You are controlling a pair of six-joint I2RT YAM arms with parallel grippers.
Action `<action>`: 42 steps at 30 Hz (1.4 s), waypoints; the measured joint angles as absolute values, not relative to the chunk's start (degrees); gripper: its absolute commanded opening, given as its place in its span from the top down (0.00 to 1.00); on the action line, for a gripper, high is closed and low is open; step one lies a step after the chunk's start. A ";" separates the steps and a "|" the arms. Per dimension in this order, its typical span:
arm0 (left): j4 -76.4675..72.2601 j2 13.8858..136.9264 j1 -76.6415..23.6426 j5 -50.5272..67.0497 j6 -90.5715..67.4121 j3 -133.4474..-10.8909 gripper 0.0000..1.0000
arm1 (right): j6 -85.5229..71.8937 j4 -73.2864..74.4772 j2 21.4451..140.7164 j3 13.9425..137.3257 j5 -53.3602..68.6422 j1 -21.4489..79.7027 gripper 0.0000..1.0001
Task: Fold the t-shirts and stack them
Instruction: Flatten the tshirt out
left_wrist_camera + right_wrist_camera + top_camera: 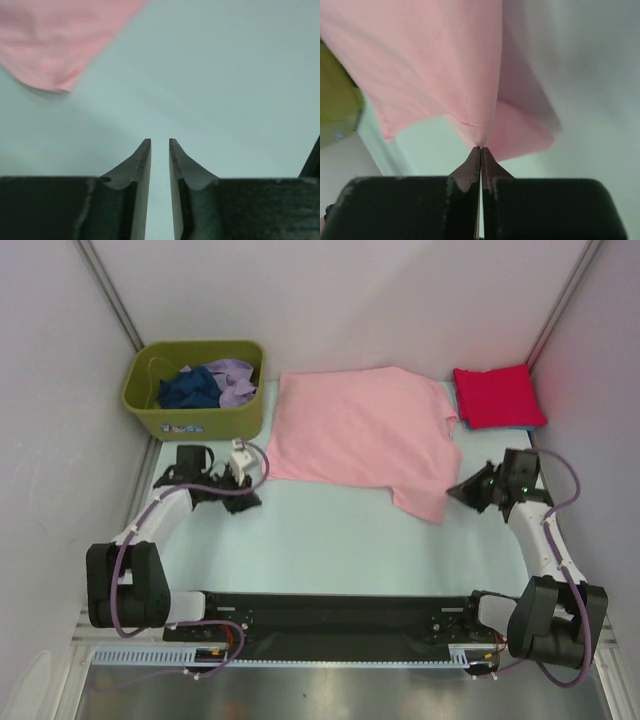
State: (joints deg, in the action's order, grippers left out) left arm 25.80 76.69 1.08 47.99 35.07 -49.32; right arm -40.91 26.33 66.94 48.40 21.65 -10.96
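Observation:
A large light pink t-shirt [360, 430] lies spread across the middle of the table. My right gripper [452, 490] is shut on its near right edge, and the right wrist view shows the cloth [435, 60] pinched and pulled up at the closed tips of my right gripper [481, 148]. My left gripper [250, 496] hovers just off the shirt's near left corner [50, 40]. In the left wrist view, my left gripper [160, 142] is empty with its jaws a narrow gap apart. A folded red t-shirt [497, 395] rests on a light blue one [522, 426] at the back right.
An olive-green bin [200, 423] stands at the back left, holding a navy shirt [190, 388] and a lavender shirt [235, 380]. It also shows at the left of the right wrist view [335, 110]. White walls close in the back and sides.

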 measured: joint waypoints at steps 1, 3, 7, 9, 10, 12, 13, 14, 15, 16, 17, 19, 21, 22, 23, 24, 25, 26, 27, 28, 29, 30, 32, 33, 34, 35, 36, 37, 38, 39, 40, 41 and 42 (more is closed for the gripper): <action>27.62 76.25 0.86 47.68 39.46 -46.13 0.72 | -40.95 26.72 66.13 44.58 21.34 -10.28 1.00; 30.89 76.01 -0.08 45.87 46.22 -41.98 0.70 | -41.01 26.83 64.99 39.16 21.04 -8.29 1.00; 36.32 74.78 -1.37 41.60 57.34 -40.07 0.65 | -40.53 27.40 64.99 35.88 20.32 -6.33 1.00; 35.81 72.47 -1.89 38.94 58.50 -40.34 0.57 | -40.10 27.18 65.12 35.92 19.68 -7.75 1.00; 34.63 71.18 -2.39 37.17 58.52 -40.69 0.54 | -39.81 27.24 65.19 36.01 19.27 -8.67 1.00; 30.89 69.52 -4.32 33.58 57.98 -41.36 0.48 | -39.03 27.59 65.71 36.71 18.61 -10.11 1.00; 28.36 69.34 -5.93 31.16 57.93 -41.85 0.47 | -38.63 27.66 66.13 37.30 18.26 -10.68 1.00; 25.96 69.89 -7.31 29.21 58.00 -42.44 0.45 | -38.26 27.75 66.61 38.04 18.11 -11.16 1.00; 23.86 71.16 -8.47 27.40 58.19 -43.51 0.43 | -37.80 27.73 67.09 38.79 17.96 -11.42 1.00; 22.74 73.34 -9.37 25.87 58.61 -45.17 0.43 | -37.43 27.66 67.59 39.53 17.91 -11.53 1.00; 21.43 75.94 -9.89 24.40 59.02 -47.03 0.41 | -37.19 27.57 67.99 40.21 17.89 -11.55 1.00; 19.92 81.54 -10.24 22.02 60.03 -51.20 0.39 | -36.58 27.51 68.69 41.10 17.85 -11.55 1.00; 19.59 86.61 -10.33 20.56 61.47 -55.00 0.35 | -36.10 27.55 69.14 41.41 17.80 -11.55 1.00; 19.97 88.40 -10.39 20.32 62.19 -56.45 0.35 | -35.92 27.55 69.41 41.50 17.80 -11.60 1.00; 20.75 89.73 -10.57 20.27 62.87 -57.56 0.35 | -35.81 27.53 69.71 41.56 17.76 -11.64 1.00; 21.43 90.48 -10.81 20.21 63.40 -58.24 0.35 | -35.73 27.53 70.00 41.60 17.76 -11.66 1.00; 22.28 91.15 -11.35 20.16 64.12 -58.78 0.35 | -35.73 27.53 70.24 41.63 17.76 -11.66 1.00; 22.92 91.50 -11.84 20.16 64.66 -59.07 0.35 | -35.73 27.53 70.46 41.63 17.76 -11.70 1.00; 23.77 91.94 -12.53 20.21 65.23 -59.33 0.35 | -35.73 27.53 70.70 41.69 17.76 -11.73 1.00; 24.60 92.42 -13.19 20.21 65.73 -59.57 0.35 | -35.73 27.53 70.87 41.78 17.74 -11.77 1.00; 25.30 93.01 -13.80 20.14 66.15 -59.81 0.36 | -35.73 27.53 71.02 41.89 17.69 -11.77 1.00; 25.93 93.82 -14.28 20.05 66.52 -60.03 0.36 | -35.73 27.57 71.16 42.06 17.61 -11.77 1.00; 26.61 95.74 -14.96 19.49 66.96 -60.58 0.37 | -35.68 27.64 71.46 42.72 17.54 -11.77 1.00; 26.74 96.82 -15.09 18.85 67.02 -60.82 0.38 | -35.57 27.64 71.61 43.18 17.41 -11.77 1.00; 26.65 97.80 -15.11 18.11 66.98 -60.99 0.40 | -35.44 27.68 71.70 43.72 17.37 -11.77 1.00; 26.46 98.65 -15.11 17.41 66.94 -61.14 0.42 | -35.42 27.68 71.70 43.77 17.37 -11.77 1.00; 25.85 99.53 -15.11 16.12 66.94 -61.25 0.44 | -35.29 27.66 71.70 44.25 17.37 -11.77 1.00; 25.17 100.22 -15.09 14.98 66.92 -61.25 0.48 | -35.24 27.66 71.70 44.49 17.37 -11.77 1.00; 24.56 100.57 -15.09 14.02 66.92 -61.25 0.57 | -35.22 27.68 71.70 44.60 17.37 -11.79 1.00; 23.62 100.84 -15.09 12.93 66.85 -61.25 0.63 | -35.18 27.68 71.70 44.62 17.37 -11.81 1.00; 22.52 100.86 -15.14 11.97 66.87 -61.17 0.71 | -35.11 27.75 71.70 44.64 17.39 -11.86 1.00; 21.26 100.86 -15.18 11.29 66.89 -61.10 0.91 | -35.11 27.83 71.70 44.64 17.37 -11.88 1.00; 20.03 100.82 -15.25 10.76 66.67 -61.01 1.00 | -35.09 28.01 71.70 44.64 17.37 -11.88 1.00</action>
